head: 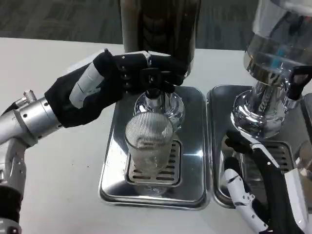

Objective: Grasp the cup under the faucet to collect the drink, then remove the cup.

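Head view: left hand point(105, 85) hides faucet point(155, 80) lever.

one cup point(148, 141), two dispensers point(158, 29) – seemingly three trays point(113, 161)

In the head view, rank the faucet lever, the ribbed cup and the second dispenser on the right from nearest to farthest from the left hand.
1. Faucet lever: under the left hand's fingers, centre top.
2. Ribbed cup: below the faucet, on the drip tray.
3. Second dispenser: far right.

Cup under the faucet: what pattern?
Clear cup with fine vertical ribs, seen in the head view.
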Robot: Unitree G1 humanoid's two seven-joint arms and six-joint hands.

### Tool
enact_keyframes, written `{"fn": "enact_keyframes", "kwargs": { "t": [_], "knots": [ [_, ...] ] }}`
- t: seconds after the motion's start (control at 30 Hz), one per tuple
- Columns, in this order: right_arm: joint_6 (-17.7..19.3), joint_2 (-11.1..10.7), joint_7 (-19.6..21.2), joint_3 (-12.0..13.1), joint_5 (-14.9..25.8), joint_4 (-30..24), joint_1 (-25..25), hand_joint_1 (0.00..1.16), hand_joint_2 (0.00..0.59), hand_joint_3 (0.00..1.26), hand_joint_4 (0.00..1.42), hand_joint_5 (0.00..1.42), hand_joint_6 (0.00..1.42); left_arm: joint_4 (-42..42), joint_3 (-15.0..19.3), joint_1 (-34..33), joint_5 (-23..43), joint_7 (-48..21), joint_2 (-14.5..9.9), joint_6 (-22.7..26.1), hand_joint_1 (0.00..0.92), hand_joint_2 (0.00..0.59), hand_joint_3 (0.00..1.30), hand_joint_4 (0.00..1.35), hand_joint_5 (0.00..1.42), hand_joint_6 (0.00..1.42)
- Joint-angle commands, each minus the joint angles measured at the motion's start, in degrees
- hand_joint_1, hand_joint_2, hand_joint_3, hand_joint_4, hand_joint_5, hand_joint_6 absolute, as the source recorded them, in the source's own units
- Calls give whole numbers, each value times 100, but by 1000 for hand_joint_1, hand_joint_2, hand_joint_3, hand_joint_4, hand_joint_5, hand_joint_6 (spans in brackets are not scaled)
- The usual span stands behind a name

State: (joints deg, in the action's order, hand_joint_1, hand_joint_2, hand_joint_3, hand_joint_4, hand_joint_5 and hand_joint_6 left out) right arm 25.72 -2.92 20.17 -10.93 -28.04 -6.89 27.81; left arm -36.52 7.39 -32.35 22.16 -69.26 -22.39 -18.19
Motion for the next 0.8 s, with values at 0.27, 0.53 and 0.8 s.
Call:
{"fn": "enact_keyframes", "kwargs": {
  "t": [0.27,0.53,0.8],
  "knots": [
    [47,-35,-29,28,83,-21,51,317,398,295,317,272,177,-34,-246,180,-155,-260,-54,-300,0,55,331,222,231,256],
    [38,-79,-124,47,117,-55,38,315,399,295,318,265,177,42,-389,288,-227,-262,-105,-548,0,56,329,220,231,266],
    [18,-99,-215,77,160,-74,36,302,405,295,309,262,177,161,-513,450,-359,-147,-193,-1150,0,55,318,209,224,270]
  ]
}}
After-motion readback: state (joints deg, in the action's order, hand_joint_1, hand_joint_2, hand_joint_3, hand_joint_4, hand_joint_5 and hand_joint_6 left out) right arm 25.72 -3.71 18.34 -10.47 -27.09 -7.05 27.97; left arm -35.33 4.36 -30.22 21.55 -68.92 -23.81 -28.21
